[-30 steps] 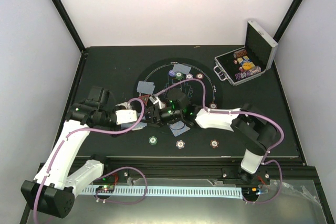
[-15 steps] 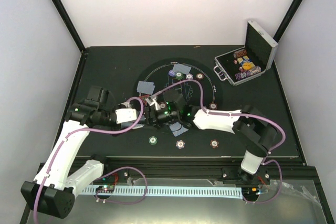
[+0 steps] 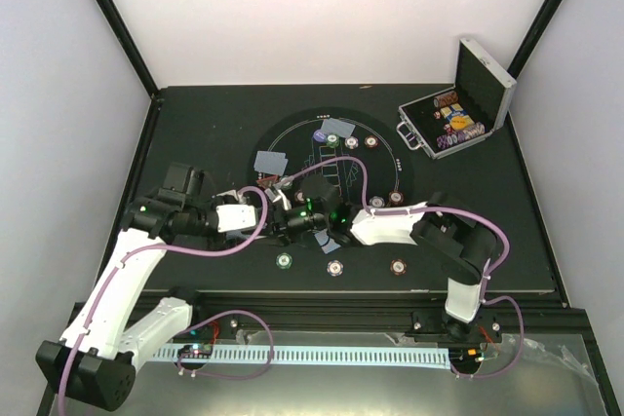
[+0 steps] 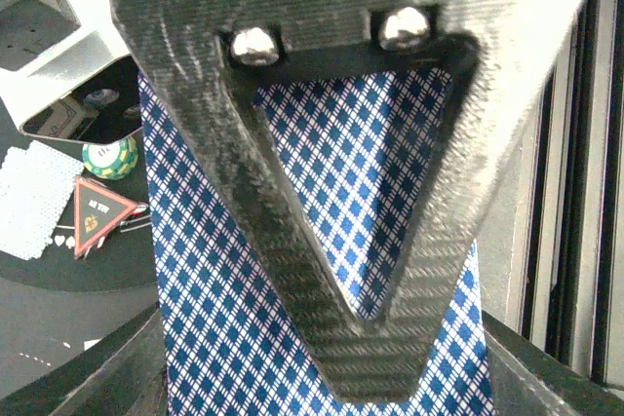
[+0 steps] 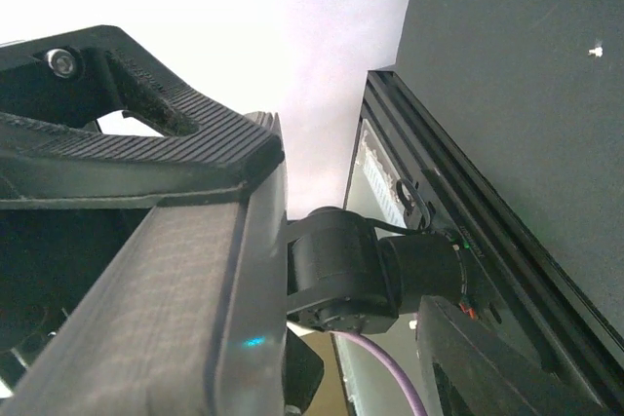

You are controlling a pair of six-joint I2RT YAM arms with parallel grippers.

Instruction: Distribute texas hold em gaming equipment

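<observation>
The left hand [image 4: 375,367] grips blue-checked cards [image 4: 224,319] at the left edge of the mat [image 3: 385,158]. The right hand [image 3: 292,219] apparently meets it; open or closed, I cannot tell.

My dark tabletop [image 3: 195,133] carries a round black printed mat [image 3: 390,158], an open silver metal case [image 3: 483,80] and about ten striped chips [image 3: 334,267].

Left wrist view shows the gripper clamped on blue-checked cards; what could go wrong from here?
The left gripper pinches the cards flat, so more than one may slide out together. In the top view the right gripper is close beside it, and the fingers could clash. A loose card nearby might get swept.
</observation>
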